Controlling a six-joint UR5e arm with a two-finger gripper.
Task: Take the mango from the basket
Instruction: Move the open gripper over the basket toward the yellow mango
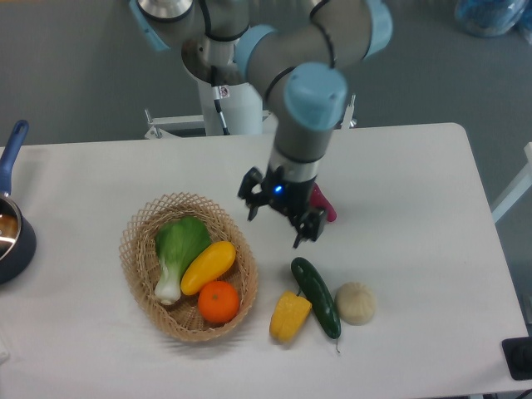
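The mango point(208, 266) is a smooth yellow oval lying at a slant in the middle of the woven wicker basket point(138, 226), between a green leafy vegetable point(178, 248) and a round orange point(219, 301). My gripper point(278, 218) hangs above the table just right of the basket's upper right rim. It is open and empty, with its two black fingers spread apart. It is not touching the mango or the basket.
A yellow pepper point(289, 316), a dark green cucumber point(316, 297) and a beige round item point(355, 302) lie on the table right of the basket. A magenta object point(324, 204) shows behind the gripper. A blue-handled pot point(10, 237) sits at the left edge.
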